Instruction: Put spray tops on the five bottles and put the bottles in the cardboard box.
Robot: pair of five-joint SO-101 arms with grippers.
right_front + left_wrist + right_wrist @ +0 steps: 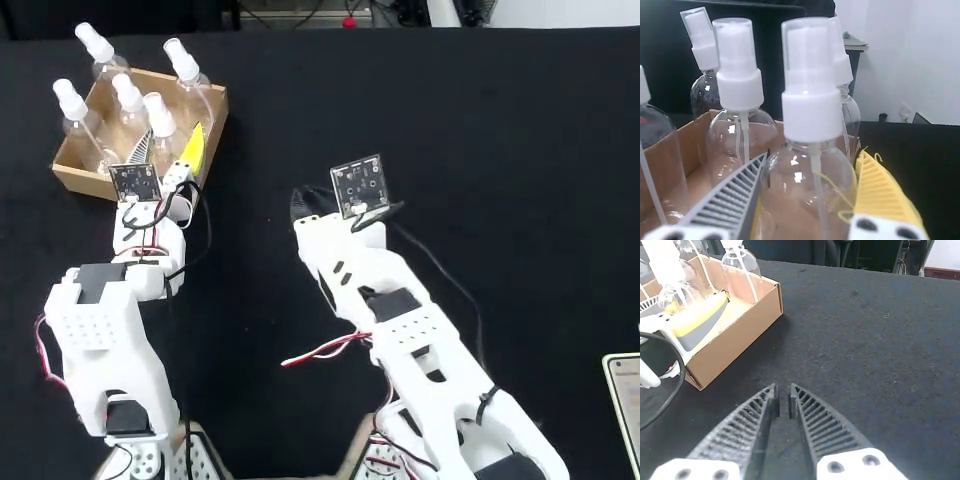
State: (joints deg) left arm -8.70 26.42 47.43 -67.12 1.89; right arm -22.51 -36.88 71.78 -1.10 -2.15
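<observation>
Evidently you were at the last placing step: your left gripper stood inside the cardboard box, its grey and yellow fingers parted around the nearest bottle, which already carried its spray top. Four other capped bottles stood in the box around it. Your right gripper hung over the black surface, fingers almost pressed together and holding nothing. Next, you likely needed to close the left fingers without toppling a neighbour.
</observation>
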